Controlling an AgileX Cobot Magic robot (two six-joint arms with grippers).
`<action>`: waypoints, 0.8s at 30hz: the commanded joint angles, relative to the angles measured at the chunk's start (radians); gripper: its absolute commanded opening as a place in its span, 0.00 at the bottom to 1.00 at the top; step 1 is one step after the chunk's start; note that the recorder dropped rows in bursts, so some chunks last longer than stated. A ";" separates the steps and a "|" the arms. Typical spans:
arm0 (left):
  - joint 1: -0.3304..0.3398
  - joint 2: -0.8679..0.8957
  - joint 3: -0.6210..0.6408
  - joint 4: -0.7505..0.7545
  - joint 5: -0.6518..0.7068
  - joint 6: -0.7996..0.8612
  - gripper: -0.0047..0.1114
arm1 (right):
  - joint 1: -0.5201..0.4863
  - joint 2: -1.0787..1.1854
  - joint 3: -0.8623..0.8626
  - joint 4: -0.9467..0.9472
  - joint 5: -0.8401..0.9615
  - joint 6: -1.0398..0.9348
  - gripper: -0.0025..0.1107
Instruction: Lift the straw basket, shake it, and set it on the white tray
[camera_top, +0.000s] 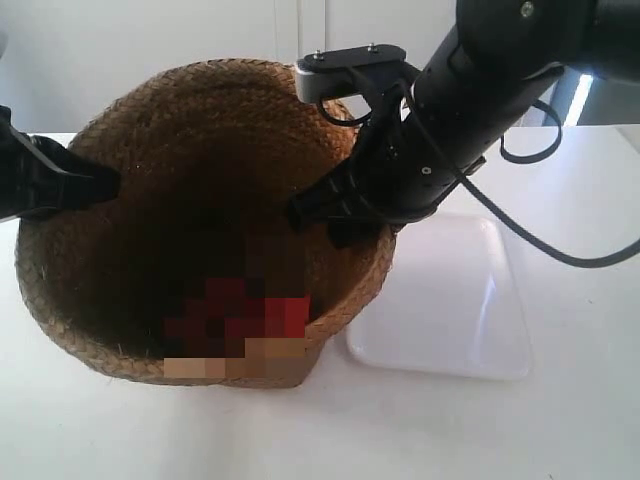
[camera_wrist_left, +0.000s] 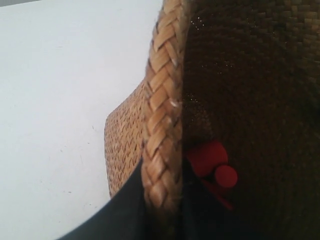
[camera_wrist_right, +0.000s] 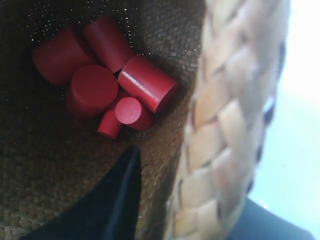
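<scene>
The straw basket (camera_top: 200, 200) fills the exterior view's left and middle, brown and braided, its dark mouth tipped toward the camera. The arm at the exterior view's left pinches its rim (camera_top: 100, 185); the arm at the right pinches the opposite rim (camera_top: 340, 215). In the left wrist view my left gripper (camera_wrist_left: 162, 175) is shut on the braided rim (camera_wrist_left: 162, 100), one finger inside and one outside. My right gripper (camera_wrist_right: 195, 185) clamps the rim (camera_wrist_right: 230, 110) the same way. The white tray (camera_top: 450, 310) lies on the table to the basket's right, with the basket beside it, not on it.
Several red cylinders (camera_wrist_right: 147, 82) lie loose in the basket's bottom, also visible as red cylinders (camera_wrist_left: 210, 157) in the left wrist view. A black cable (camera_top: 560, 250) hangs from the right-hand arm over the tray's far side. White tabletop (camera_top: 450, 430) surrounds everything.
</scene>
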 joint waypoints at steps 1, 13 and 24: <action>-0.004 -0.008 -0.004 -0.008 0.021 0.038 0.04 | -0.001 0.003 0.038 0.000 -0.065 -0.039 0.02; -0.004 -0.014 -0.015 -0.008 0.015 0.040 0.04 | -0.001 -0.009 0.055 -0.013 -0.075 -0.021 0.02; -0.020 -0.067 -0.075 0.070 0.074 -0.087 0.04 | -0.005 -0.203 0.119 -0.035 -0.205 0.000 0.02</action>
